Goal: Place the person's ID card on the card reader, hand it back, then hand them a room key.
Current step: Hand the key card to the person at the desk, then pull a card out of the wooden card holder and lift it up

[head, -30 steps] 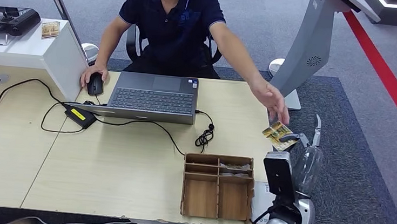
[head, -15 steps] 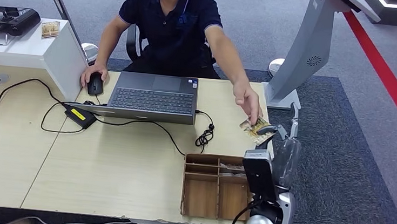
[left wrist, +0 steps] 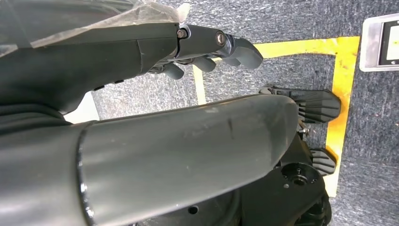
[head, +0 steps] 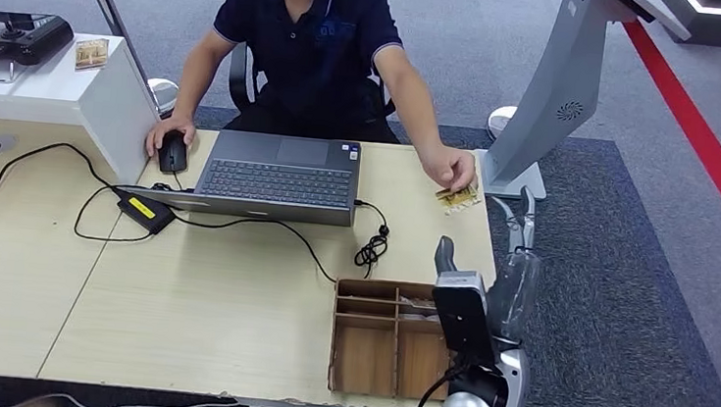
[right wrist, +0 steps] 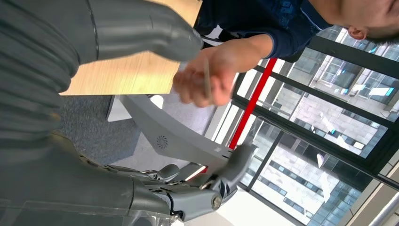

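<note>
The gold-patterned card [head: 458,196] is pinched in the person's hand [head: 450,168], low over the table's far right corner. In the right wrist view the card [right wrist: 207,77] shows edge-on in that hand. My right hand [head: 511,264] hovers at the table's right edge, a short way nearer me than the card, fingers spread and empty; its fingers [right wrist: 207,188] and thumb [right wrist: 141,33] stand apart. My left hand [left wrist: 207,44] hangs beside my body over the carpet and holds nothing, its fingers loosely extended.
A wooden compartment organiser [head: 394,339] stands at the near right of the table [head: 230,300], just left of my right arm. A laptop [head: 278,175], mouse [head: 173,153] and cables lie further back. A grey kiosk stand [head: 553,92] rises at the right.
The person took the card out of my right hand and drew it back to the table's far edge. My right hand moved left toward the table and is now empty.
</note>
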